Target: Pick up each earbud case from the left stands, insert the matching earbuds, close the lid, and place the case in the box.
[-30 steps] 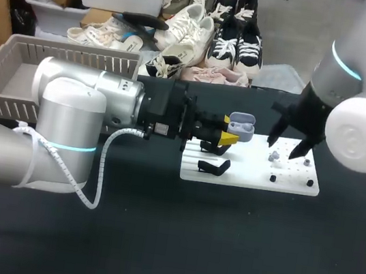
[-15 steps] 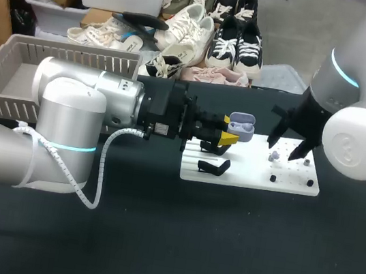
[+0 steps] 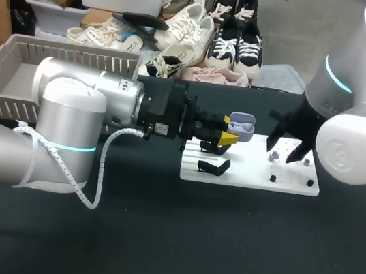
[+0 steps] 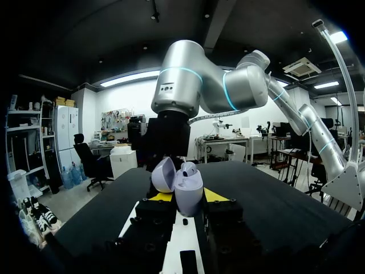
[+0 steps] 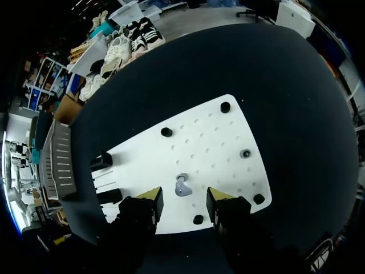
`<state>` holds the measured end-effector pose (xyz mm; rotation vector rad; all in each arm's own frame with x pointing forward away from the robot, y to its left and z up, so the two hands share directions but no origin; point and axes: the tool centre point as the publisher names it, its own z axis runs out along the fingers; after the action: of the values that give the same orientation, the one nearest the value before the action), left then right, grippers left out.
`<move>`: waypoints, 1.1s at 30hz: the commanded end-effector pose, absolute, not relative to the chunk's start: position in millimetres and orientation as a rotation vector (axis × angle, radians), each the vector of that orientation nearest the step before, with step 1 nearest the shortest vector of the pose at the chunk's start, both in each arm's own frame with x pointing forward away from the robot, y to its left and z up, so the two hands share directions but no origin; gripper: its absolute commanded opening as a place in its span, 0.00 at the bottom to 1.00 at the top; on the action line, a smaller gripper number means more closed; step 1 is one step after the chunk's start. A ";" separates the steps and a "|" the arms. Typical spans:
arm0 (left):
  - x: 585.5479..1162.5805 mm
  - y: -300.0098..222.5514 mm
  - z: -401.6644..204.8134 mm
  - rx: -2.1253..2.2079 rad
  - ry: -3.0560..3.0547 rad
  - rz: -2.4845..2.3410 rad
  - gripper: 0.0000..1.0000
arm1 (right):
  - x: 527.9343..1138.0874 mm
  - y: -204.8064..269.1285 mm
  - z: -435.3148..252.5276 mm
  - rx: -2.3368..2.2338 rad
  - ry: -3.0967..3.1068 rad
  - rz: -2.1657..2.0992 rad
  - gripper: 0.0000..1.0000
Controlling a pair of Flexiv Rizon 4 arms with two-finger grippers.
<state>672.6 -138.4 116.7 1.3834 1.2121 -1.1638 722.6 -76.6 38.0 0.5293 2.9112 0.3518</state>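
case [image 4: 188, 193] open, clamped in left claw [image 3: 229, 129]

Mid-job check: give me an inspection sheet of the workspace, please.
Surface: black table with a white board on it.
Job's things: earbud case, lid open, in left gripper; one earbud on the board; black stands on the board; grey basket at left rear.
Clutter: nothing seen.
Grippers: left shut on the case; right gripper open, fingers either side of the earbud, not touching.
Cables: white coiled cable along left arm.
Surroundings: shoes and storage boxes behind the table.
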 end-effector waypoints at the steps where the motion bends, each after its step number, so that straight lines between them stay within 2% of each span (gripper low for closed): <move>1: 672.5 -138.3 116.2 1.382 1.211 -1.163 0.00 | 725.2 -73.8 33.6 0.532 2.910 0.345 0.47; 16: 672.5 -138.3 116.2 1.382 1.211 -1.163 0.00 | 726.6 -70.7 28.0 0.524 2.927 0.348 0.40; 21: 672.5 -138.3 116.2 1.382 1.211 -1.163 0.00 | 727.7 -70.5 27.1 0.523 2.929 0.345 0.35; 33: 672.5 -138.3 116.2 1.382 1.211 -1.163 0.00 | 729.0 -74.1 24.3 0.530 2.933 0.338 0.33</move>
<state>672.6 -138.4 116.7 1.3834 1.2121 -1.1638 728.1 -74.3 24.3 0.5282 2.9306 0.3414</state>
